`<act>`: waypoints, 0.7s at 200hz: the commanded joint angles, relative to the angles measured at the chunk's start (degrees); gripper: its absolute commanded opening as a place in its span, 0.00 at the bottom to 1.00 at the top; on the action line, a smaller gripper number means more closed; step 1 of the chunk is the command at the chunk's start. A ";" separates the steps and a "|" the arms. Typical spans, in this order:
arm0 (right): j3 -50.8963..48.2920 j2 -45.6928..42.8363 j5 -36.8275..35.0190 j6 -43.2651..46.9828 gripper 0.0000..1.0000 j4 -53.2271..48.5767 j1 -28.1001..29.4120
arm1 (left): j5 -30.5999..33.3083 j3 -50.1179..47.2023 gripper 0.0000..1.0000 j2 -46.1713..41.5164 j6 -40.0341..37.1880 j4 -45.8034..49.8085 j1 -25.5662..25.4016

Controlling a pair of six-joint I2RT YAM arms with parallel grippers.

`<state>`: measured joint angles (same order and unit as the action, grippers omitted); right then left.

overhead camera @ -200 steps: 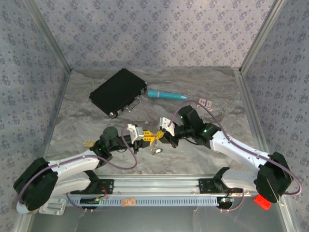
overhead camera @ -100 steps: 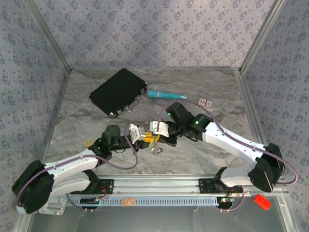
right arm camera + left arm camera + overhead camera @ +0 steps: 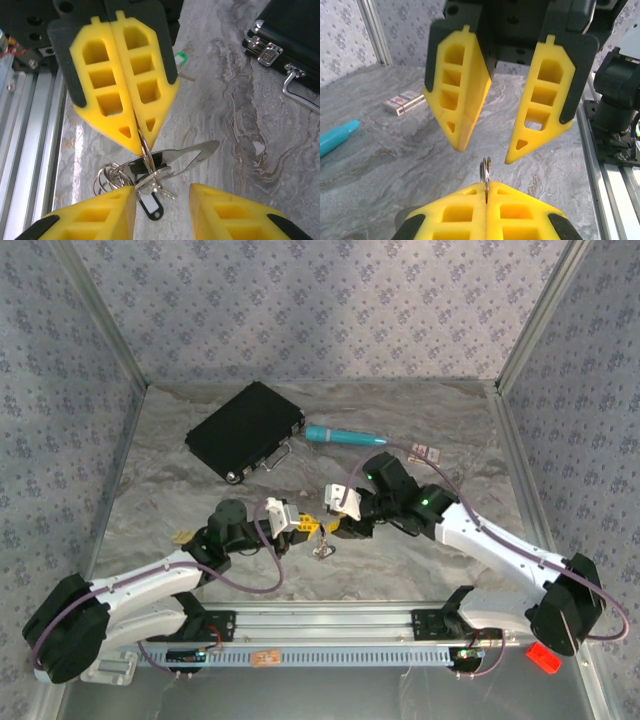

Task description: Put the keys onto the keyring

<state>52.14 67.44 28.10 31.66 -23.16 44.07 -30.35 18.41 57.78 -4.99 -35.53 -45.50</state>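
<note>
Fingers (image 3: 87, 112) of the left gripper (image 3: 311, 527) are pressed together, and between their tips they pinch the keyring (image 3: 485, 171). In the left wrist view it stands up thin from the pads. This grip is in front of the black case (image 3: 245, 428), on the side of the arm bases and a little to the right of it.

From the keyring some smaller rings (image 3: 106, 178), a dark-headed key (image 3: 150, 206) and a long silvery blade (image 3: 187, 151) hang down in one bunch. I cannot tell if the bunch touches the table (image 3: 160, 490). A green-headed key (image 3: 179, 58) lies flat on the table, well apart from the case.

The right gripper (image 3: 334, 526) faces the left one, also in front of the case but further right. Its fingers (image 3: 542, 95) stand apart, one on each side of the bunch, and nothing is clamped between them.

A teal pen (image 3: 345, 436) lies just right of the case, and a small box (image 3: 428, 452) lies further right again.
</note>
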 commanded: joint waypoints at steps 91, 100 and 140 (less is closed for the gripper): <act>-3.64 0.58 6.14 -7.74 0.18 11.69 0.09 | -1.20 -2.15 0.00 -1.18 4.38 -10.00 -0.19; -3.48 0.65 6.80 -7.70 0.13 11.70 0.05 | -1.39 -2.07 0.00 -1.16 4.38 -10.11 -0.15; -1.07 0.85 5.73 -5.33 0.00 7.37 0.38 | 2.86 -0.48 0.18 -2.26 3.11 -4.31 -0.12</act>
<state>48.36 67.77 33.89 24.60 -13.10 44.12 -29.50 16.40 57.56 -1.39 -40.64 -45.39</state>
